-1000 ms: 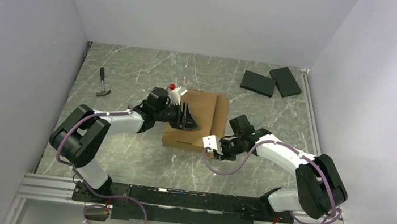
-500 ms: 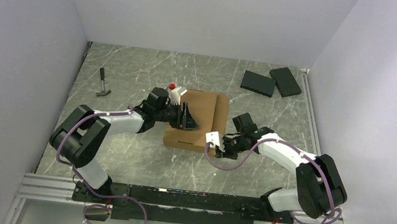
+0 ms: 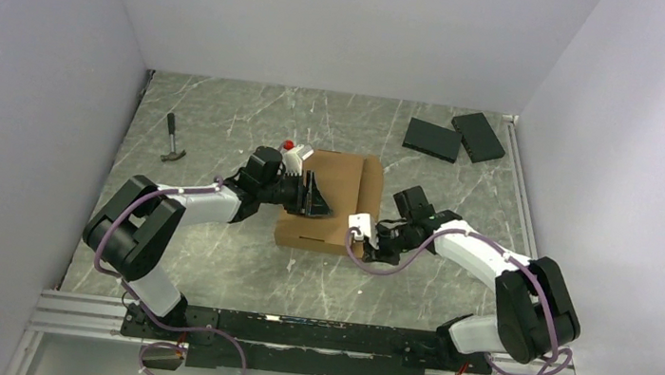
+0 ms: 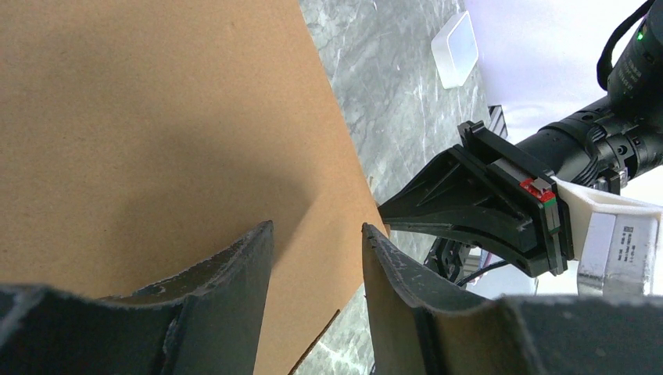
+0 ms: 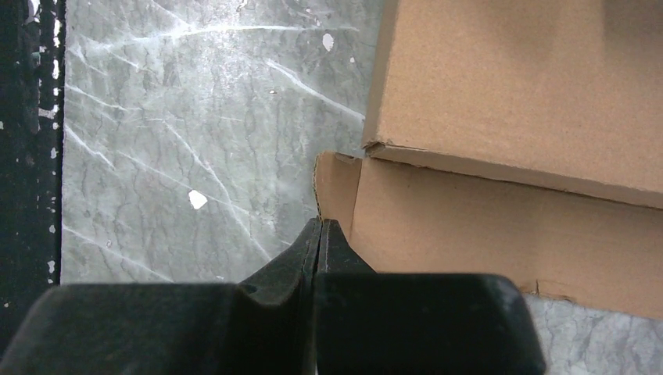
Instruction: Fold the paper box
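Note:
The paper box (image 3: 332, 202) is a shallow brown cardboard mailer lying flat in the middle of the table, its lid panel down. My left gripper (image 3: 313, 197) hovers low over the box's top panel (image 4: 156, 117). Its jaws (image 4: 313, 234) stand open with only bare cardboard showing between them. My right gripper (image 3: 363, 234) is shut, with thin cardboard between the fingers. Its tip (image 5: 320, 224) pinches the edge of a small side flap (image 5: 336, 187) at the box's near right corner. From the left wrist view the right gripper (image 4: 485, 203) shows just past that corner.
A hammer (image 3: 172, 139) lies at the far left. Two black slabs (image 3: 432, 139) (image 3: 479, 136) lie at the far right. A small pale tray (image 4: 456, 48) sits on the marble beyond the box. Grey walls close in on the left, right and back.
My right gripper has slid a little up and in along the box's near right corner, staying shut. The left arm and the box have not moved.

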`<act>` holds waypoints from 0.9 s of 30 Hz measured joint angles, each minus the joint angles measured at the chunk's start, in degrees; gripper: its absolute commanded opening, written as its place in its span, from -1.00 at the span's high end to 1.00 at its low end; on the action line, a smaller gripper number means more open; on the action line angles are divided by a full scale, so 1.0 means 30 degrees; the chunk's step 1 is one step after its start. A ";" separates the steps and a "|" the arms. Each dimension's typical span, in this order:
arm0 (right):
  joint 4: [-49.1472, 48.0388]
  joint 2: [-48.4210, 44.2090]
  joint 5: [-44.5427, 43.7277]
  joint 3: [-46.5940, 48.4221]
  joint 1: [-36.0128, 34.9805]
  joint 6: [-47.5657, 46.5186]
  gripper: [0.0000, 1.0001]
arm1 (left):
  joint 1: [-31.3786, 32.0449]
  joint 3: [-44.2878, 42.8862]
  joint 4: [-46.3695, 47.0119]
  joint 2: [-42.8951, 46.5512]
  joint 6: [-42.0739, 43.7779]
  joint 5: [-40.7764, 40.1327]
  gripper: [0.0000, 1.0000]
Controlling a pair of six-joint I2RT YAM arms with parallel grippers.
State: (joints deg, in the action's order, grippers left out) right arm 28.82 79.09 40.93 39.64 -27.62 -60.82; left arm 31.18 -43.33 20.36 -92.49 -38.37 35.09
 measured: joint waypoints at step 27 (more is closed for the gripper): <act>0.0627 0.2011 -0.0189 0.2113 0.0466 0.4350 1.00 | 0.0007 0.0000 0.1311 -0.1013 0.0007 0.0357 0.00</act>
State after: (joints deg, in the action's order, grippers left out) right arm 30.70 85.12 40.36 45.98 -26.22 -47.77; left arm 31.20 -43.33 24.29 -95.53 -38.35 36.16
